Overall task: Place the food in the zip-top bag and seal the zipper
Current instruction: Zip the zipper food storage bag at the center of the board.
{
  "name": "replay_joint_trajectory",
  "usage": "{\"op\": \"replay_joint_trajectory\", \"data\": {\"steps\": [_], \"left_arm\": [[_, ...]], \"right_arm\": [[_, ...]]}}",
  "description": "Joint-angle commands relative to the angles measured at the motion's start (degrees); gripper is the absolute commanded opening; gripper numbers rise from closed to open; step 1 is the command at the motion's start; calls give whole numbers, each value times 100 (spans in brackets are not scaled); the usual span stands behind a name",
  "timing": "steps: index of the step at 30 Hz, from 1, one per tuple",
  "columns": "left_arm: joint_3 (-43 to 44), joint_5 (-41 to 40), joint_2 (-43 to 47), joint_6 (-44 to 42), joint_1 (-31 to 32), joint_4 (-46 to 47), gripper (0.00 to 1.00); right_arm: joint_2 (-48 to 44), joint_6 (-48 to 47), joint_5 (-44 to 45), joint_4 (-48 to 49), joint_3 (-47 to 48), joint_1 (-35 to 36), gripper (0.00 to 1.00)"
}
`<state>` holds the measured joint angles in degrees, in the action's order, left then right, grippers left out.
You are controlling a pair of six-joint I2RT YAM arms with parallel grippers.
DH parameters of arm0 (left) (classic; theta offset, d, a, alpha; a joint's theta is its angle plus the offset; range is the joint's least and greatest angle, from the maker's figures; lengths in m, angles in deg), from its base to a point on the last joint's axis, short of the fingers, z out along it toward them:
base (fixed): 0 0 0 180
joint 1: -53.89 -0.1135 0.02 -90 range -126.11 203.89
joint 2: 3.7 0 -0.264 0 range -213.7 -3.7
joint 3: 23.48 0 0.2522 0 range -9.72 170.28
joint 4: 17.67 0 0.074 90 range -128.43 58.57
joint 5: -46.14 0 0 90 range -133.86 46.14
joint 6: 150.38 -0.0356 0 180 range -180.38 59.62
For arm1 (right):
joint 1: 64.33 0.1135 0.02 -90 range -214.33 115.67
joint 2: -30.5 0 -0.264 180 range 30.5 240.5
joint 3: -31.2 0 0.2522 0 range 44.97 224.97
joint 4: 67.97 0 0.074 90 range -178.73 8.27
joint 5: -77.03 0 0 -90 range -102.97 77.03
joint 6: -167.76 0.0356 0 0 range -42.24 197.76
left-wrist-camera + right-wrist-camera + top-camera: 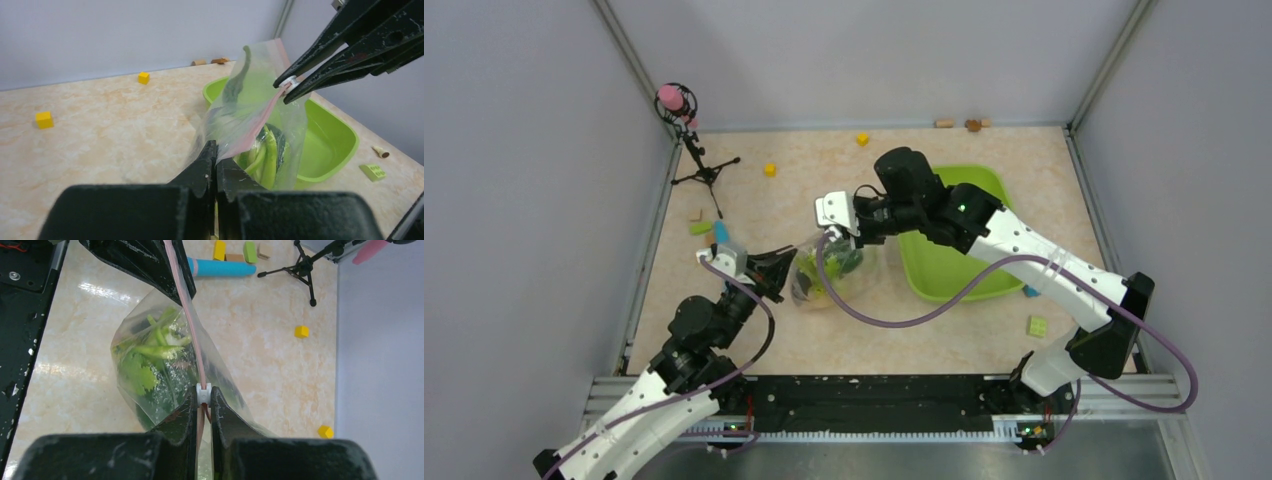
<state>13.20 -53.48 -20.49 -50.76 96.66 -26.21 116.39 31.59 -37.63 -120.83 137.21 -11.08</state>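
Zip-top bag (829,270) upright just left of lime-green tray (984,285), mouth edge stretched between both grippers. Left gripper (216,150): fingers pressed together, pinching bag edge at end farther from tray. Right gripper (202,396): fingers clamped on zipper (187,315) at white slider (203,391), end nearer tray. Pink zipper taut between pincers. Food (145,365) inside bag: green leafy stalks, pale green pods, dark green pieces, bunched low. Two yellow blocks (770,170) on table, left of tray and farther back
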Motion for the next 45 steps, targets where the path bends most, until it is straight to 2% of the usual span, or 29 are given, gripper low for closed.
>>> {"op": "replay_joint_trajectory", "data": {"steps": [1, 11, 18, 26, 45], "left_arm": [[11, -1230, 173, 169, -75, 582, 0], [96, -1954, 149, 449, -75, 488, 0], [256, -3000, -15, 706, -75, 293, 0], [419, -3356, -343, 794, -75, 252, 0], [610, -4214, -364, 945, -75, -80, 0]], "right_arm": [[-186, 97, 785, -157, 0, -153, 0], [-257, 145, 927, -64, -125, -155, 0], [-282, 161, 1119, -37, -201, -152, 0], [-300, 196, 1334, -9, -281, -156, 0], [-592, 290, 1621, 82, -417, -436, 0]]}}
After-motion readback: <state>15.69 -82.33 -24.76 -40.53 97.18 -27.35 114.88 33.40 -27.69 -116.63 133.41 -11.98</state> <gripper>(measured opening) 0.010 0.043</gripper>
